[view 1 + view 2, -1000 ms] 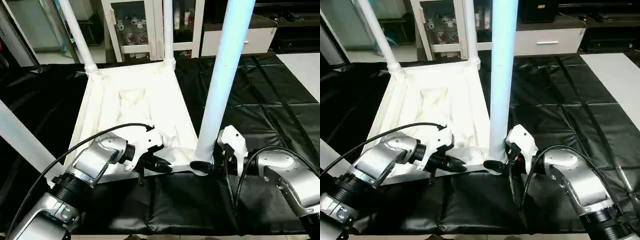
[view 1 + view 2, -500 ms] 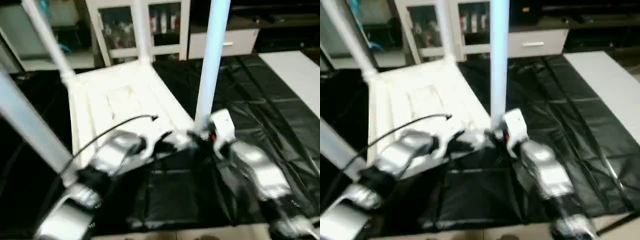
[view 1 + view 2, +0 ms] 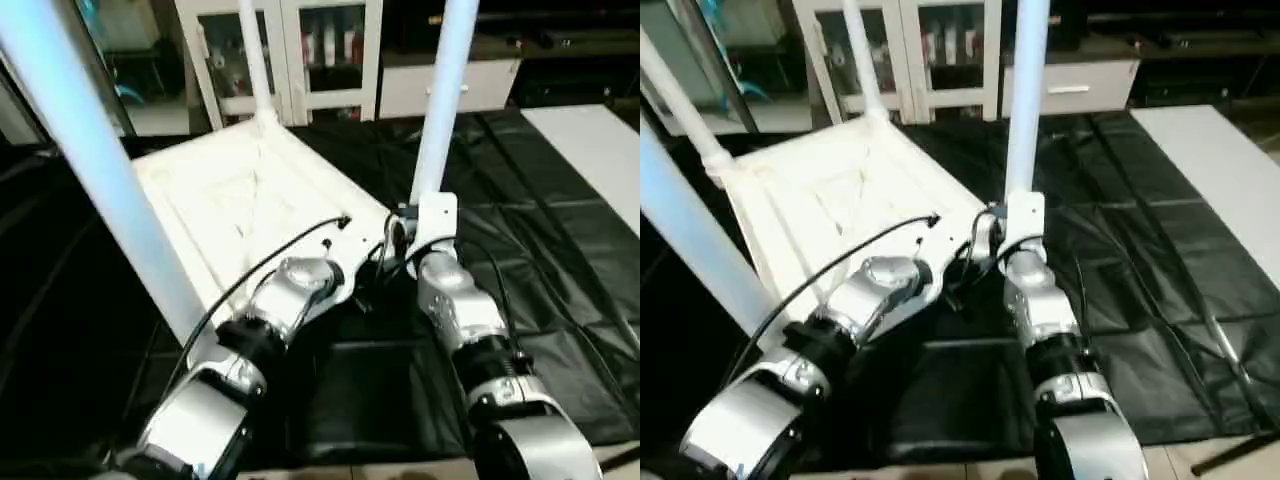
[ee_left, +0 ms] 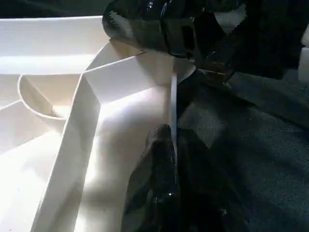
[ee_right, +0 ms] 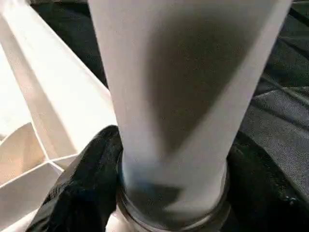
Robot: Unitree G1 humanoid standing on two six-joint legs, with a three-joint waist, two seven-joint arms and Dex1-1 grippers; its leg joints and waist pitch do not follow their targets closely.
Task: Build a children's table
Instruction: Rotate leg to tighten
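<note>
Right gripper (image 5: 171, 193) clasps the near-right leg (image 3: 443, 110) just above its socket, one black finger (image 5: 79, 188) on each side of the white tube. Left gripper (image 4: 176, 159) is pinched narrow on the thin rim of the tabletop (image 3: 230, 200) at that same corner, the wall caught between its pads.

That tabletop lies upside down on the black cover (image 3: 560, 230), ribs up, with legs standing in its corners; a second leg (image 3: 100, 170) rises at the near left and another (image 3: 254, 60) at the far side.

By the look of it, the plastic is light, stiff and smooth. The round leg could slip or turn in the grip, so low by the socket seems the best place, where leverage is small. The thin rim gives a firm edge to brace against, though it may flex under a hard pull.

Both silver forearms reach forward and converge on the corner, the left from the tabletop side, the right from the cover side, wrists roughly level.
</note>
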